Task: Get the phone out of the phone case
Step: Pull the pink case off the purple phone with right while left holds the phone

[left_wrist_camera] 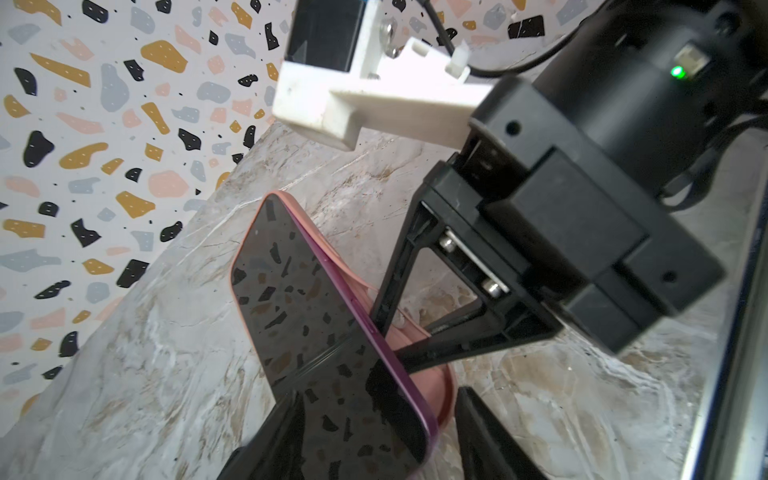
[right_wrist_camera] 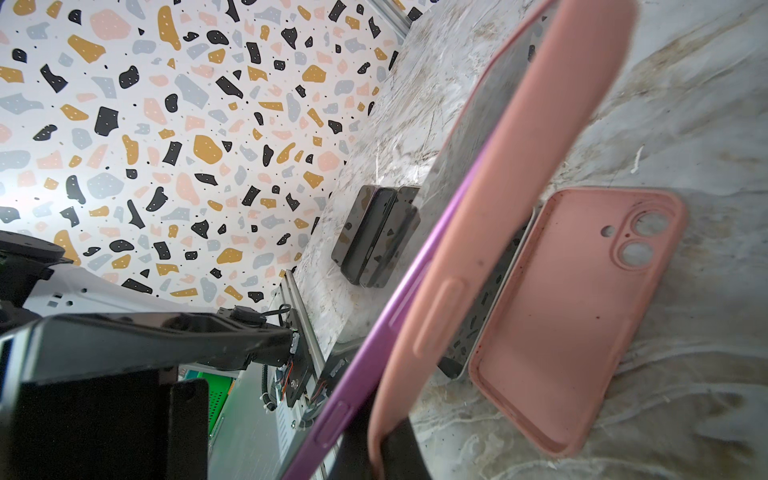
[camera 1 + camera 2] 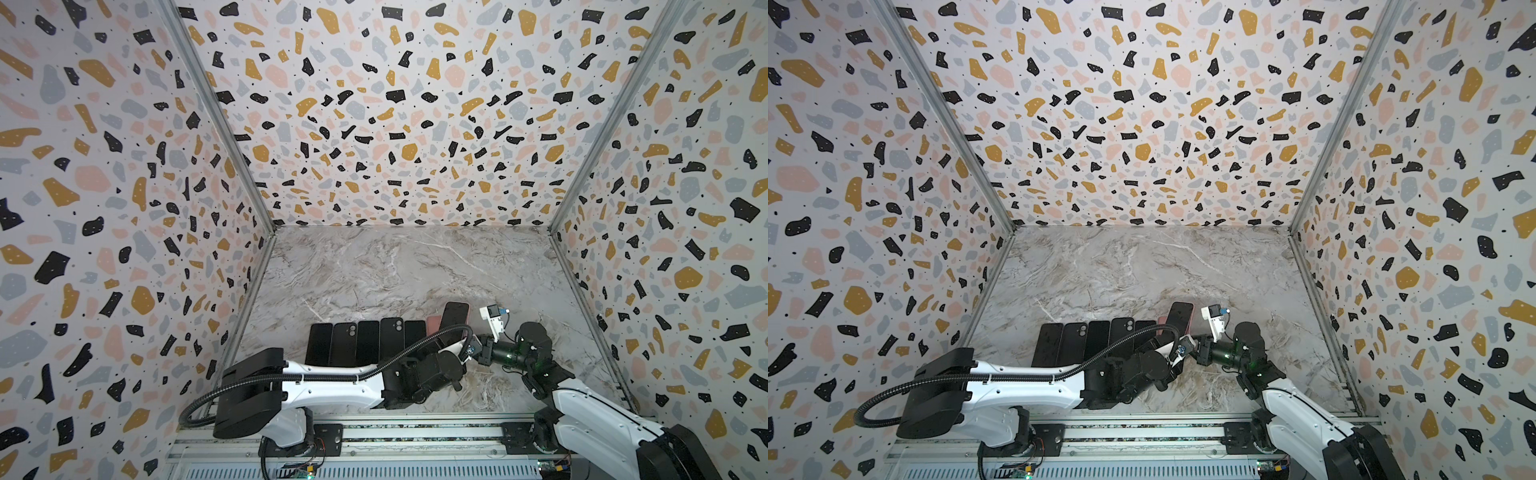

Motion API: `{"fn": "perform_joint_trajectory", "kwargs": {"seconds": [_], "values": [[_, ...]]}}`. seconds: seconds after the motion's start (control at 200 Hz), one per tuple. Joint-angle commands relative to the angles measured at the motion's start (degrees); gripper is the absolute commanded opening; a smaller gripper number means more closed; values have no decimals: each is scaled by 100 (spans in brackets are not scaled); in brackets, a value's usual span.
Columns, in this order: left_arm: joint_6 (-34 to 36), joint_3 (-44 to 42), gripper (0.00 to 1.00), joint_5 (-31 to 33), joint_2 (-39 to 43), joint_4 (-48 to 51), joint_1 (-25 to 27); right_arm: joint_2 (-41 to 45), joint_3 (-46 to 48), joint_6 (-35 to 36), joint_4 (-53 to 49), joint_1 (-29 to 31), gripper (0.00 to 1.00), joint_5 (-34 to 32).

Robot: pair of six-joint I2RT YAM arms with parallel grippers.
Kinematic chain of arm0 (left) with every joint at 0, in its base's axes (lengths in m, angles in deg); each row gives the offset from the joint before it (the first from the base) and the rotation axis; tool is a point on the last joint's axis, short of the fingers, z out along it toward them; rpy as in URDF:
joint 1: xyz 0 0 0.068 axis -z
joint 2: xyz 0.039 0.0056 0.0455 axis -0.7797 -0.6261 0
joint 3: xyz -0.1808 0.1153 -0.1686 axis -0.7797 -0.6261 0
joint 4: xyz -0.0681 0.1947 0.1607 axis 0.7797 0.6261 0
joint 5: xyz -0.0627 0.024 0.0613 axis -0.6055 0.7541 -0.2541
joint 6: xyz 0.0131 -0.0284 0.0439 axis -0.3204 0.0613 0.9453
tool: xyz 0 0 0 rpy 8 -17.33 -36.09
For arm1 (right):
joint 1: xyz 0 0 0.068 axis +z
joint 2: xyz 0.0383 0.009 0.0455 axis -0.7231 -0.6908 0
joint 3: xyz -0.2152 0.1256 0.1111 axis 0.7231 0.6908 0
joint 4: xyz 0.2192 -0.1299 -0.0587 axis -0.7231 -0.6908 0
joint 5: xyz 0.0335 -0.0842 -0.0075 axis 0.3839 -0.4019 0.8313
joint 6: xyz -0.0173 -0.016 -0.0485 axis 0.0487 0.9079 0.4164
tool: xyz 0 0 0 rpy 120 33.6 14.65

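The phone (image 1: 299,316), with a black screen and a purple rim, is held tilted above the marble table, showing in both top views (image 3: 455,318) (image 3: 1180,318). Its pink phone case (image 2: 498,187) is peeled away from one long side of the purple rim (image 2: 374,353). My right gripper (image 2: 382,446) is shut on that loosened case wall, one finger between phone and case, also seen from the left wrist (image 1: 388,332). My left gripper (image 1: 378,399) is open and straddles the phone's near end; one finger (image 1: 486,436) stands apart from the case (image 1: 432,386).
A second, empty pink case (image 2: 582,311) lies flat on the table beside the held phone (image 3: 434,324). A row of several dark phones (image 3: 365,340) lies to the left. Patterned walls enclose three sides; a metal rail (image 3: 415,432) runs along the front.
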Motion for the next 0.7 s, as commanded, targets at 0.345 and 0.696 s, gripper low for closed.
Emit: {"fn": "perform_joint_trajectory", "kwargs": {"seconds": [0.345, 0.696], "values": [[331, 212, 30, 833, -208, -236, 75, 86, -56, -52, 428, -26, 0, 190], [364, 173, 1, 931, -310, -339, 71, 204, -85, -144, 397, -35, 0, 261]]}}
